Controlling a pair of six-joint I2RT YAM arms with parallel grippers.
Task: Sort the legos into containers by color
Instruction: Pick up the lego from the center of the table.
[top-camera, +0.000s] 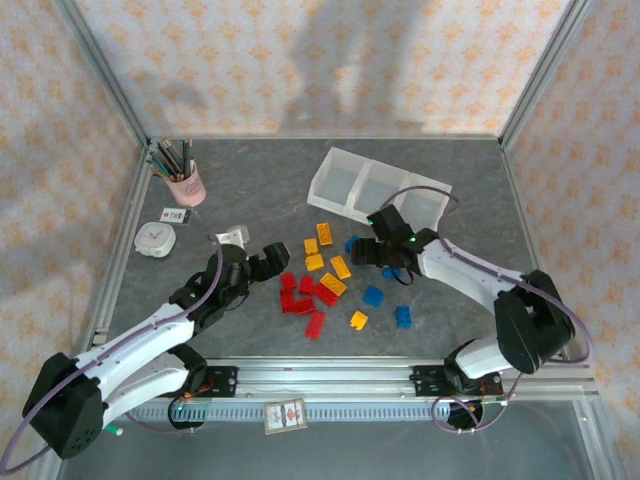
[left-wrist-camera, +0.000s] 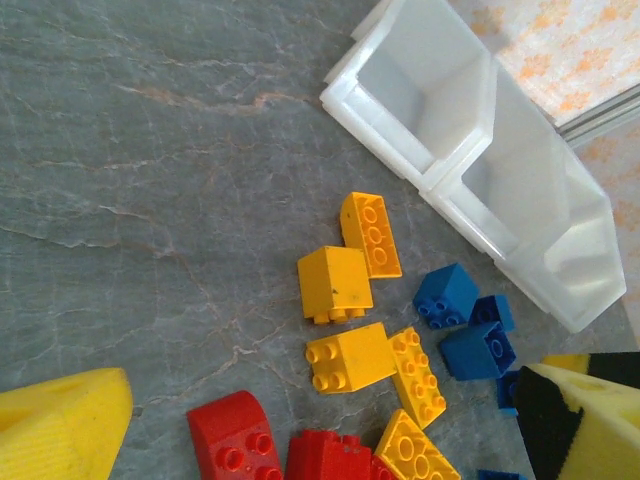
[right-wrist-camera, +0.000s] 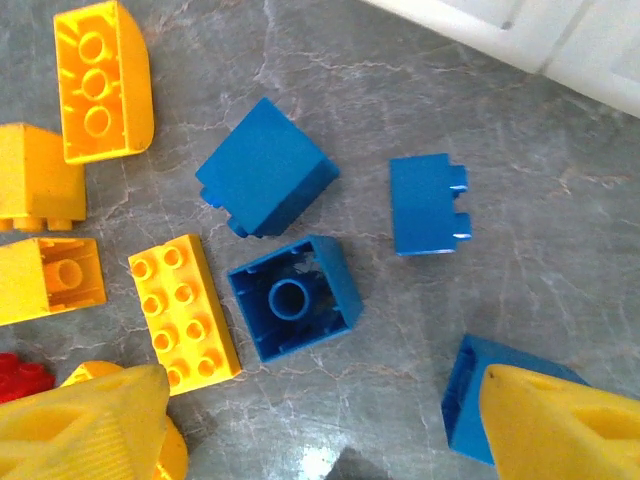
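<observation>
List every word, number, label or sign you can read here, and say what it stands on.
No text here can be read.
On the card at the front rail: print with a red mark, too small to read.
On the tag near the pink cup: dark print, too blurred to read.
On the bricks and the tray: no lettering visible.

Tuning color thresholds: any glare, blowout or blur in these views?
Top external: soft, even light, dim shadows on the back wall. Left wrist: bricks sharp, white tray near blown out. Right wrist: glare patch on the table, end effector fingers slightly soft.
</observation>
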